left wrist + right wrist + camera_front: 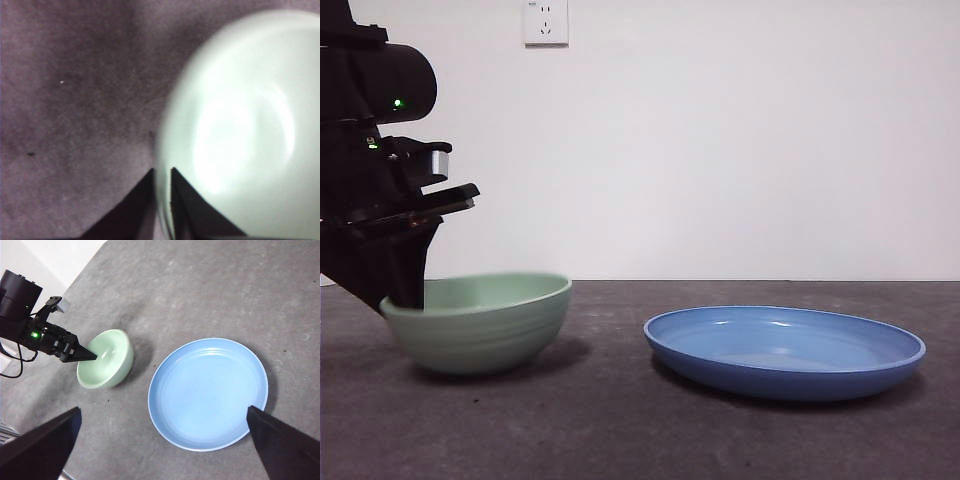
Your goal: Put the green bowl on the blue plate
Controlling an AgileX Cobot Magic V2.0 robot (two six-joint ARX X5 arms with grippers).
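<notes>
Front view is showing the left gripper (405, 295) gripping the bowl (480, 322) by the rim, one jaw inside and one outside, on the side away from the plate (785, 350). The bowl is sitting slightly tilted on the table (620, 430), well apart from the plate. Such a thin rim pinch is risking a slip or a swing once lifted, and glazed ceramic could chip on landing. It is pale mint, faintly ridged, glossy and empty. The right gripper (165, 440) is waiting high above, jaws wide apart.
</notes>
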